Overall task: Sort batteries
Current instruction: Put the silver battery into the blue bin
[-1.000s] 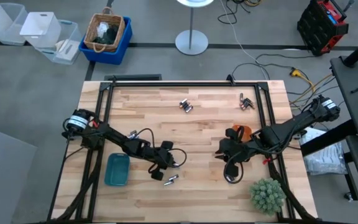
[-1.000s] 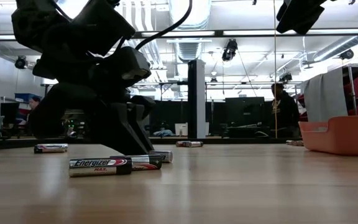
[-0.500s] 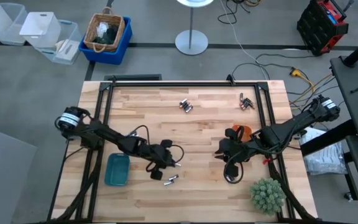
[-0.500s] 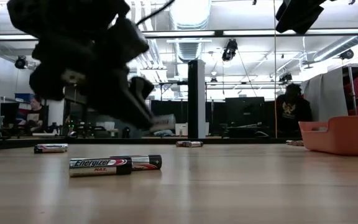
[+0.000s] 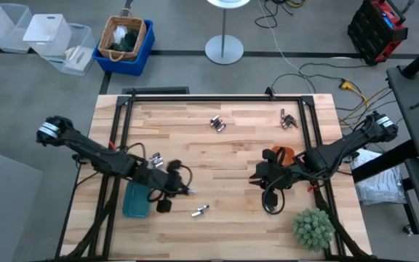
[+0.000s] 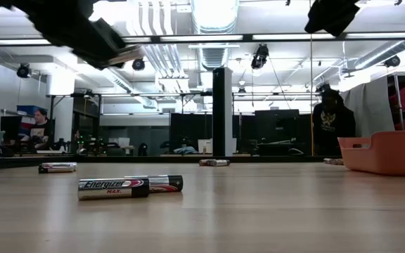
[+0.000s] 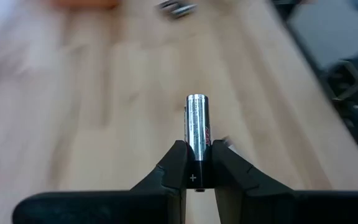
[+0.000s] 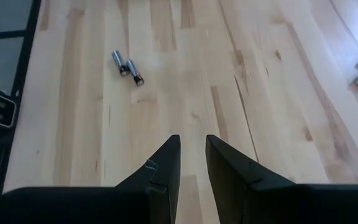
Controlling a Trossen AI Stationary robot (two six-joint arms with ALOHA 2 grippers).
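Observation:
My left gripper [image 5: 182,189] hovers above the table beside the teal tray [image 5: 137,200], shut on one silvery battery [image 7: 197,124]. In the low view, that battery [image 6: 129,55] is high over the wood. Two batteries [image 5: 200,211] lie side by side on the table near it, the Energizer one [image 6: 112,187] in front. More batteries lie far off in small clusters [image 5: 217,124] [image 5: 289,118]. My right gripper [image 8: 192,155] waits near the orange tray [image 5: 282,155], its fingers a narrow gap apart with nothing between them. My left gripper pinches the battery's near end [image 7: 194,163], the one marked with a plus, between its two fingers. The battery lies along the fingers and sticks out past their tips. It is lifted clear of the table and roughly level.
A green plant [image 5: 313,227] stands at the near right corner. A small cluster of batteries lies to the left in the low view. The orange tray [image 6: 385,153] is at the right. A person [image 6: 332,123] stands in the room behind. Bare wood lies between the arms.
My left gripper has risen from the table, carrying one battery out of the near cluster, and has gone toward the table's left edge and the teal tray. The other two batteries of the cluster have stayed where they were.

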